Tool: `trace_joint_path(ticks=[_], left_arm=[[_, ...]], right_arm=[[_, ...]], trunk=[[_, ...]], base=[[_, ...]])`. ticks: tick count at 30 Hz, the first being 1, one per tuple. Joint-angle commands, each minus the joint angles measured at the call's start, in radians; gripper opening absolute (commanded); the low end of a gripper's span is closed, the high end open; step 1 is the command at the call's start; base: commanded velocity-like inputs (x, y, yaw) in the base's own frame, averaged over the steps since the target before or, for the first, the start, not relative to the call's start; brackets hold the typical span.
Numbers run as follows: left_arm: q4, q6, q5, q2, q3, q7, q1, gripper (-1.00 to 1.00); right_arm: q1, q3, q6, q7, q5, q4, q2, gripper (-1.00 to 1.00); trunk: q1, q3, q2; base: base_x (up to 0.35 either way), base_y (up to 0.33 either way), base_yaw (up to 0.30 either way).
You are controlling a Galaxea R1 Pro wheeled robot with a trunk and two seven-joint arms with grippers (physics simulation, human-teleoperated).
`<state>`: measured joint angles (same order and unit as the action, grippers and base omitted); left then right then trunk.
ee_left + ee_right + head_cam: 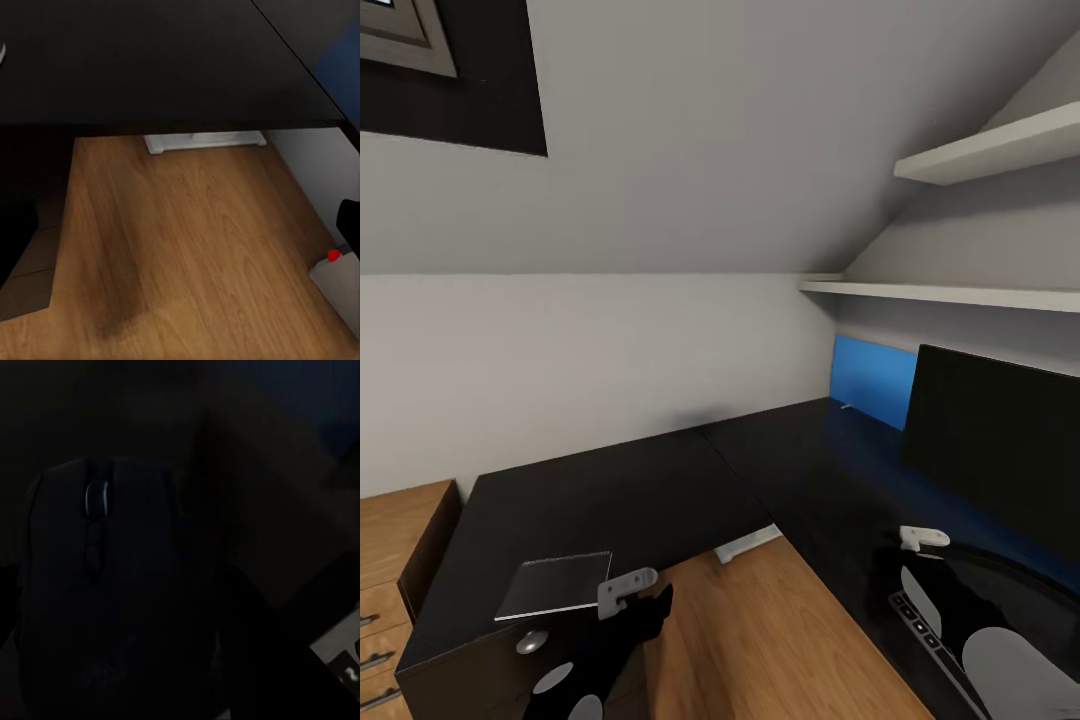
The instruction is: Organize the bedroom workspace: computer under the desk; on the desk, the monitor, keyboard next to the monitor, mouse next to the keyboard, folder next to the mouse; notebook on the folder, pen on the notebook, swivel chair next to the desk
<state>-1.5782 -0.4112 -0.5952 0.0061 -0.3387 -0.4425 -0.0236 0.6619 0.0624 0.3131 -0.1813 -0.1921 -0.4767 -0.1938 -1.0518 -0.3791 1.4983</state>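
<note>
The mouse (pixel 97 585) is very close in front of the right pincer (pixel 922 545), the near one, over the desk (pixel 660 490), with the keyboard (pixel 918 622) just beside at 4 o'clock; too dark to tell if the pincer holds it.

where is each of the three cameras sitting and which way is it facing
Head view: high on the robot, looking down over the L-shaped black-topped desk toward the grey wall; both dark arms show, and the large black flat monitor stands at the right.
Left wrist view: on the left arm, looking down at the light wood floor under the desk's edge.
Right wrist view: on the right arm, close above the small dark oval mouse.
Shared: head and left wrist views both show the white pedestal foot and wood floor.
</note>
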Motion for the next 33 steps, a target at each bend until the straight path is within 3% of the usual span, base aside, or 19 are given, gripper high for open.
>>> trace_joint_path(ticks=[1, 2, 3, 22, 33], left_arm=[[-0.001, -0.001, -0.009, 0.001, -0.002, -0.009, -0.001, 1.00], [-0.001, -0.001, -0.009, 0.001, -0.002, -0.009, -0.001, 1.00], [-0.001, -0.001, -0.009, 0.001, -0.002, -0.010, -0.001, 1.00], [0.000, -0.002, -0.011, 0.002, -0.002, -0.010, -0.001, 1.00], [0.000, -0.002, -0.011, 0.002, -0.002, -0.010, -0.001, 1.00]], right_arm=[[0.000, 0.007, 0.004, -0.009, -0.013, -0.002, -0.001, -1.00], [0.000, 0.007, 0.004, -0.009, -0.012, -0.002, -0.001, -1.00], [0.000, 0.007, 0.004, -0.009, -0.010, -0.002, -0.001, 1.00], [0.000, 0.006, 0.003, -0.007, -0.009, -0.008, -0.001, 1.00], [-0.003, 0.001, 0.031, -0.006, -0.019, -0.147, -0.001, 1.00]], trunk=[[0.000, -0.001, 0.001], [0.000, -0.001, 0.001], [0.000, -0.001, 0.001], [0.000, -0.001, 0.001], [0.000, -0.001, 0.001]], base=[[0.000, 0.000, 0.000], [0.000, 0.000, 0.000], [0.000, 0.000, 0.000], [0.000, 0.000, 0.000], [0.000, 0.000, 0.000]])
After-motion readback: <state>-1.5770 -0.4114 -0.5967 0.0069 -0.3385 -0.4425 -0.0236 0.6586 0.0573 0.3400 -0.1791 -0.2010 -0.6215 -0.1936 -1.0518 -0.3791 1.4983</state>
